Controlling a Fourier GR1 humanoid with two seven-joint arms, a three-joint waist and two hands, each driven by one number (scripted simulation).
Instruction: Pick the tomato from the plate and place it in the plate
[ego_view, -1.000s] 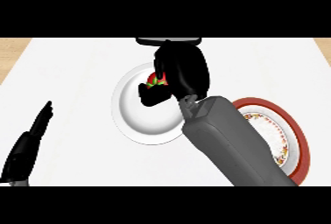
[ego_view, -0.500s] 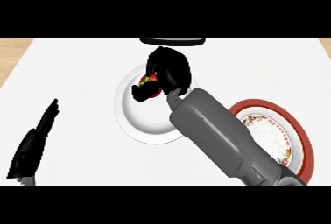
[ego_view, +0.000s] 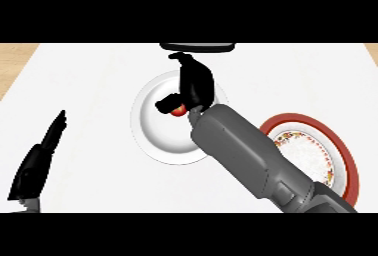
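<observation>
- 2 plates sit on the bench (ego_view: 88, 75): a white plate (ego_view: 166, 142) and, to its right, a red-rimmed plate (ego_view: 295, 118).
- Over the white plate, the right hand (ego_view: 196, 82) is letting go of the tomato (ego_view: 177, 111).
- Left of the white plate, the left hand (ego_view: 40, 160) rests, fingers straight.

There are 2 plates on the 1 white counter (ego_view: 88, 75): 1 plain white plate (ego_view: 162, 140) and 1 red-rimmed plate (ego_view: 310, 152) with a patterned band inside its rim. Just 1 tomato (ego_view: 177, 111) shows, small and red, and 1 dark flat object (ego_view: 199, 47) sits at the counter's far edge. 2 black hands are in view, 1 left hand (ego_view: 40, 160) and 1 right hand (ego_view: 196, 85), while 1 grey forearm (ego_view: 247, 155) shows plainly, which makes 2 plates, 1 tomato, 1 dark object, 2 hands and 1 forearm.
</observation>
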